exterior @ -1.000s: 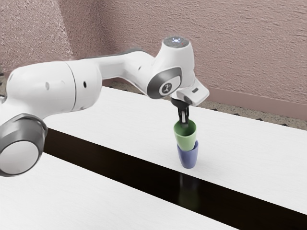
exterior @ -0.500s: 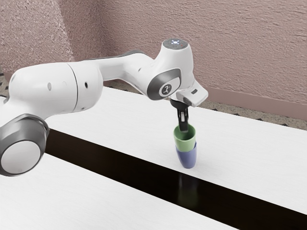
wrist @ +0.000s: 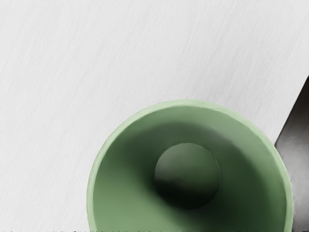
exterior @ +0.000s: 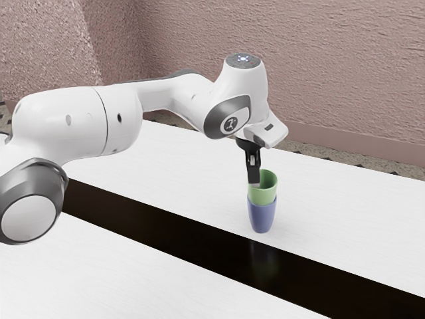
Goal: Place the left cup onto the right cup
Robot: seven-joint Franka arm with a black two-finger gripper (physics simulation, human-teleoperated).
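Note:
The green cup [exterior: 263, 187] sits nested in the blue cup [exterior: 262, 216] on the white table [exterior: 345, 199], leaning slightly toward the exterior view's right. My gripper [exterior: 253, 174] hangs over the green cup's rim on the side toward the exterior view's left, with its black fingers [exterior: 253, 166] pointing straight down. It looks open, with the cup resting on its own in the blue one. From the wrist view I look down into the green cup [wrist: 145, 193], its round bottom in the lower part of the view.
A wide black strip [exterior: 199, 232] crosses the table in front of the cups, and its edge [wrist: 297, 125] lies close beside the green cup. A pink textured wall [exterior: 345, 60] stands behind the table.
The green cup came down into the blue cup. It then slid slightly toward the exterior view's right, away from my fingers, while my hand barely moved.

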